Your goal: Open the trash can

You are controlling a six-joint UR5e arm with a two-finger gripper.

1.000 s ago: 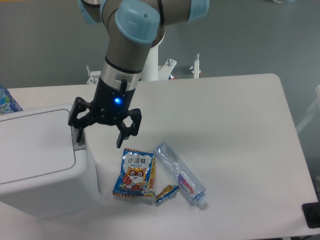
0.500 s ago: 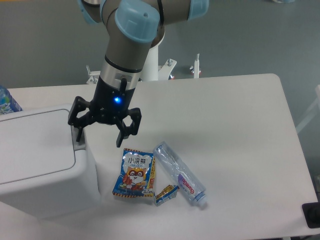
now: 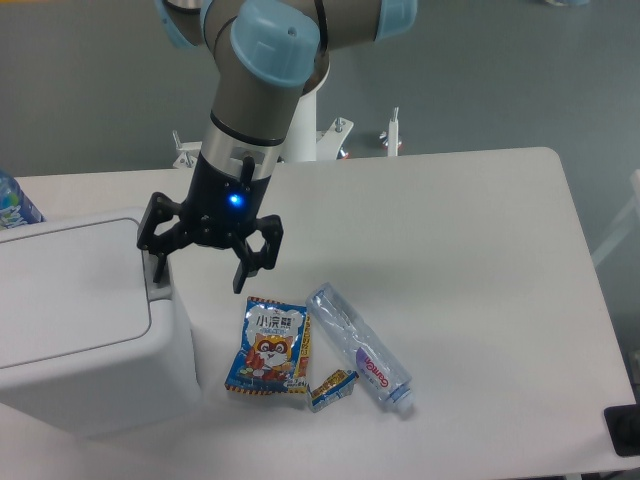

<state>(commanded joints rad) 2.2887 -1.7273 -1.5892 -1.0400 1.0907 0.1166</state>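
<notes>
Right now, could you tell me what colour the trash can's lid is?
White, like the rest of the trash can, in the fixed camera view.

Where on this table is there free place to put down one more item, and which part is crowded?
The table is bare on its right side, from the crushed bottle to the right edge, and along the far edge behind the gripper. It is crowded front left: trash can, snack packet, small wrapper and bottle lie close together.

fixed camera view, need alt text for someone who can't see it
A robot arm's open gripper hangs at the right edge of a closed white trash can, one finger by its grey push tab. On the white table to the right lie a snack packet, a small wrapper and a flattened plastic bottle.
</notes>
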